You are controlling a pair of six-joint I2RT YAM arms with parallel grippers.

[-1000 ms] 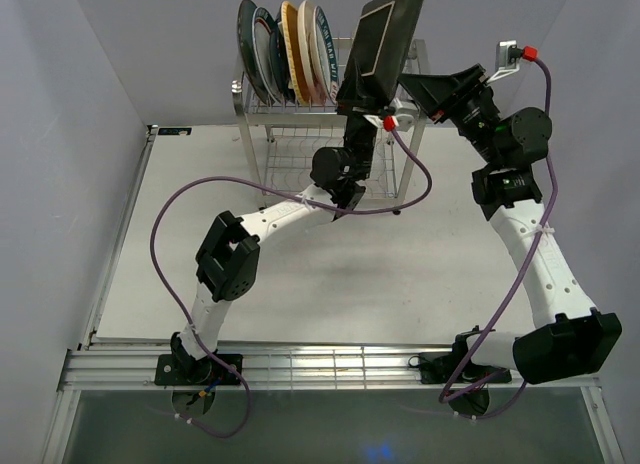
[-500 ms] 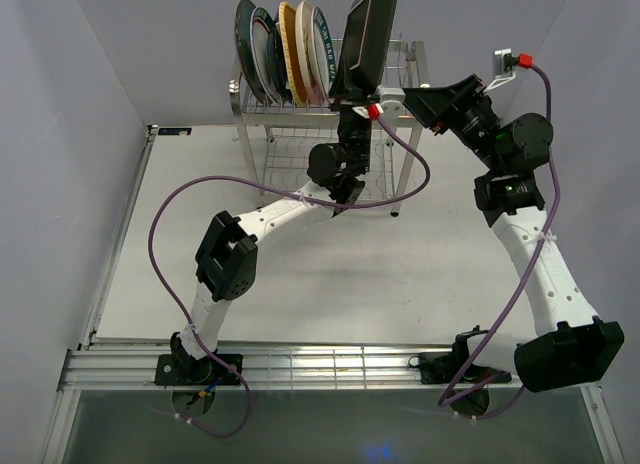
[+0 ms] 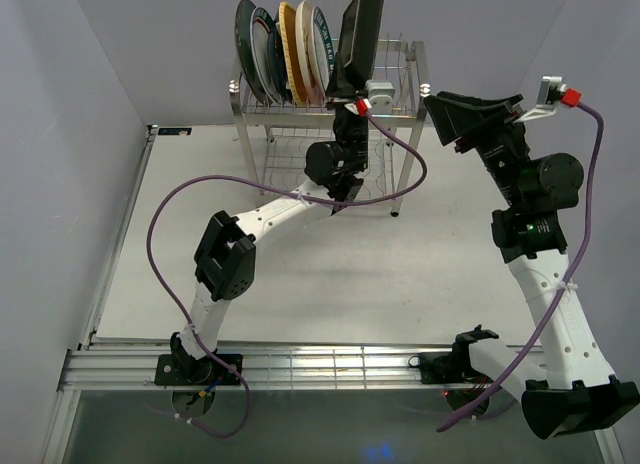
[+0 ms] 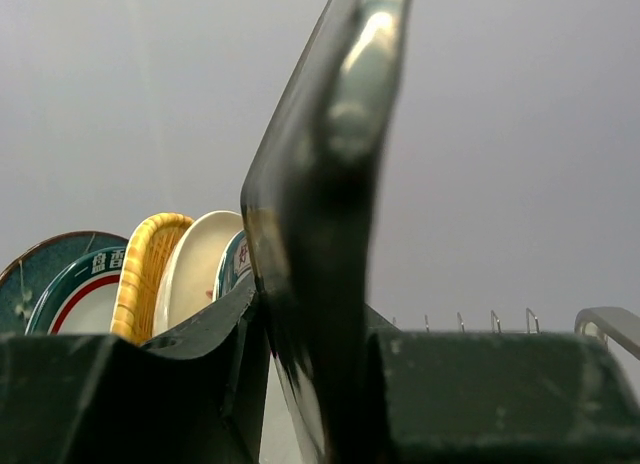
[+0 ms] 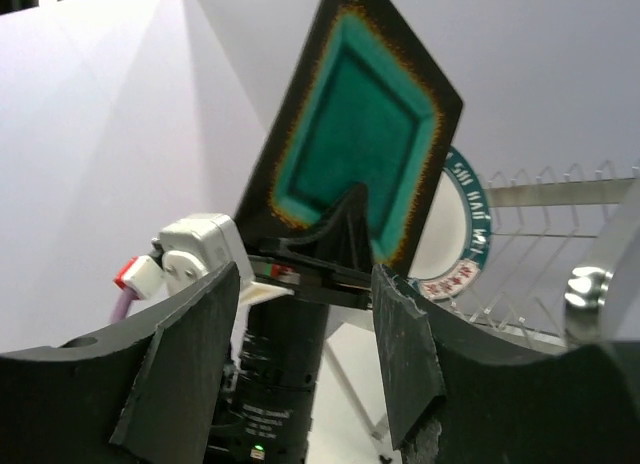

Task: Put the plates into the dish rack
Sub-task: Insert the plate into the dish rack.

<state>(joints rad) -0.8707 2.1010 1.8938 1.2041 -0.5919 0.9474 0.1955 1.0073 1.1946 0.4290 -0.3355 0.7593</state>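
Top external view: upper centre, plates (image 3: 285, 49) stand in the dish rack (image 3: 243, 109). Beside them the left end effector (image 3: 352, 94) pinches the green square plate (image 3: 362, 29) upright. Farther right, the right end effector (image 3: 440, 122) gapes empty. Held by one edge, the plate could tilt and miss its slot.

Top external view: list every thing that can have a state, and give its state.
green square plate: upright, gripped at its lower edge.
left gripper: shut on the plate.
right gripper: open, holding nothing.
racked plates: on edge in the dish rack's top tier.
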